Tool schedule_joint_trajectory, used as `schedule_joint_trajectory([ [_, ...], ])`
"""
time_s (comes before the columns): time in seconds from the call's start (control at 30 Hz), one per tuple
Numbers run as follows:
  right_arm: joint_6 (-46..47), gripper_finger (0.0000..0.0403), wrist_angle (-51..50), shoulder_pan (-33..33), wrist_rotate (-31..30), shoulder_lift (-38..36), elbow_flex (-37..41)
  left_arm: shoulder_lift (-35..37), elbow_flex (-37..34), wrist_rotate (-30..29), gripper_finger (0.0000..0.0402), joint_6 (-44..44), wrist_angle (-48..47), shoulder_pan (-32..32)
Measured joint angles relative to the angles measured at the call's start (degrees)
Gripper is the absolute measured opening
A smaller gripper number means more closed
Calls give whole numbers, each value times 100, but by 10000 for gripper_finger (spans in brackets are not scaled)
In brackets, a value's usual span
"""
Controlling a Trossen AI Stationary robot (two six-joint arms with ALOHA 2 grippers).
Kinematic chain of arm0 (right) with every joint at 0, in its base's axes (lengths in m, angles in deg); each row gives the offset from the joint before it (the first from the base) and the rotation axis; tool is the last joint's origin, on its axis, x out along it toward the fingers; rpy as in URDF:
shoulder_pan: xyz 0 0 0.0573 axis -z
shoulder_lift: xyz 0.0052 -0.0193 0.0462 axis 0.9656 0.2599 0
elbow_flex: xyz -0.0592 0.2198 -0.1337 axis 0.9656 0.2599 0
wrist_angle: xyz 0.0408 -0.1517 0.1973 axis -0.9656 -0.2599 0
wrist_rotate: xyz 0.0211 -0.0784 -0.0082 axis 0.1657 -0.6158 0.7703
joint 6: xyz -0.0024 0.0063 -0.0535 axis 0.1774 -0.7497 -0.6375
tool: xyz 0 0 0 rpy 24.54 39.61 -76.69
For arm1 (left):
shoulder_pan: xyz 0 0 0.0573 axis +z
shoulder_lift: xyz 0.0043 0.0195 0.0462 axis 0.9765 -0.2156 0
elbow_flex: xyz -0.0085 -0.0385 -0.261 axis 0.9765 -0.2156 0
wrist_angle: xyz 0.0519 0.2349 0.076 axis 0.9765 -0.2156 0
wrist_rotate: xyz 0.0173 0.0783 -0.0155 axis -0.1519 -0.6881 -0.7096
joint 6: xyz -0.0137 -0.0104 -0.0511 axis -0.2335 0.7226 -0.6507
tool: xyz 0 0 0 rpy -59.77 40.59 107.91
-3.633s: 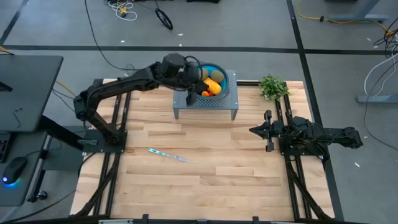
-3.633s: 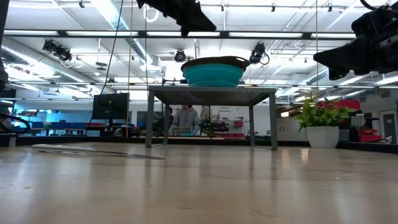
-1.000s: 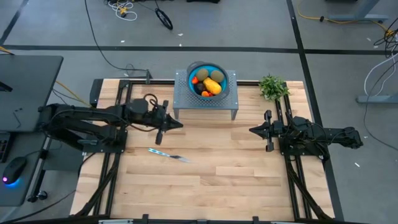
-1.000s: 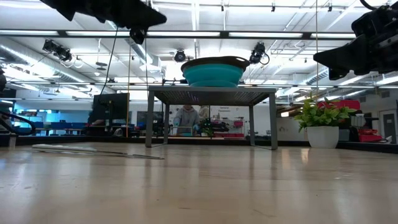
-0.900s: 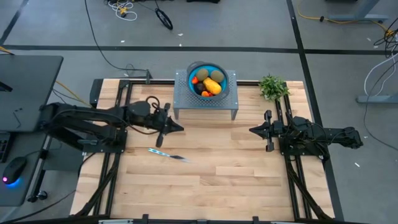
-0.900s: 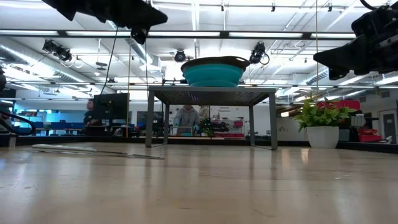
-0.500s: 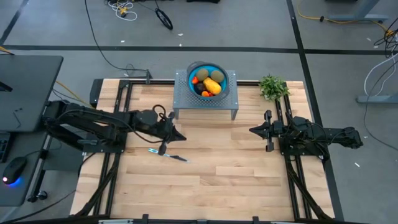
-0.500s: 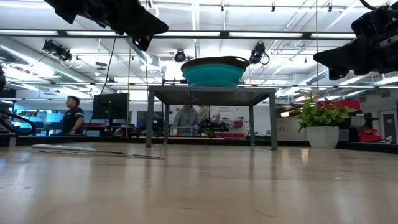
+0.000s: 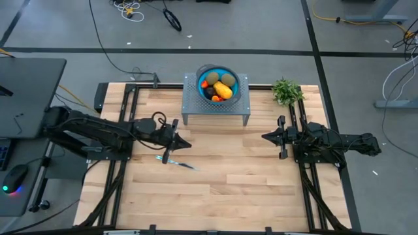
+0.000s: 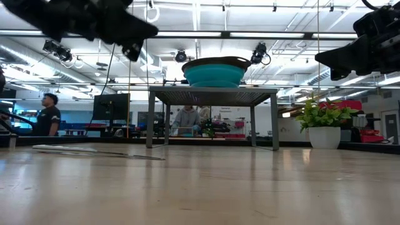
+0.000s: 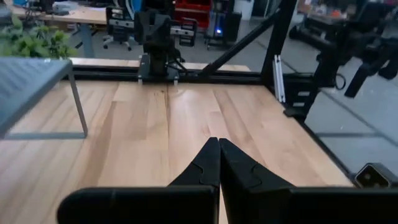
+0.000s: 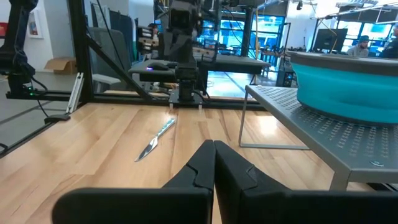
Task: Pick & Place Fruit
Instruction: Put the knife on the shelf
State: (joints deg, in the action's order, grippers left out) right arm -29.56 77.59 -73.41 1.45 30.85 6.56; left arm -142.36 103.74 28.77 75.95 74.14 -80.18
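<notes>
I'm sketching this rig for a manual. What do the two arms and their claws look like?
Both arms are matte black and built of jointed links. The left arm has a black cable looping near its wrist. Each claw, left and right, has two black fingers tapering to a point, with stepped notches along their inner edges.

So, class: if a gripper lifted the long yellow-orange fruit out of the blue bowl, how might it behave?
The yellow-orange fruit looks smooth and rounded, so it may slip between narrow fingers. Its elongated shape suggests it would roll sideways if set down. It lies against other pieces in the blue bowl, so lifting it would probably shift them.
</notes>
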Motion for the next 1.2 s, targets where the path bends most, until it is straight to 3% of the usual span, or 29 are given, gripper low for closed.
schedule_joint_trajectory([
  [0.63,0,7,-2,0,2,0,0,1848,-2043,-215,0,122,607,9],
  [1.2,0,7,-2,2,1,0,0,2897,-2559,-106,0,3,430,9],
])
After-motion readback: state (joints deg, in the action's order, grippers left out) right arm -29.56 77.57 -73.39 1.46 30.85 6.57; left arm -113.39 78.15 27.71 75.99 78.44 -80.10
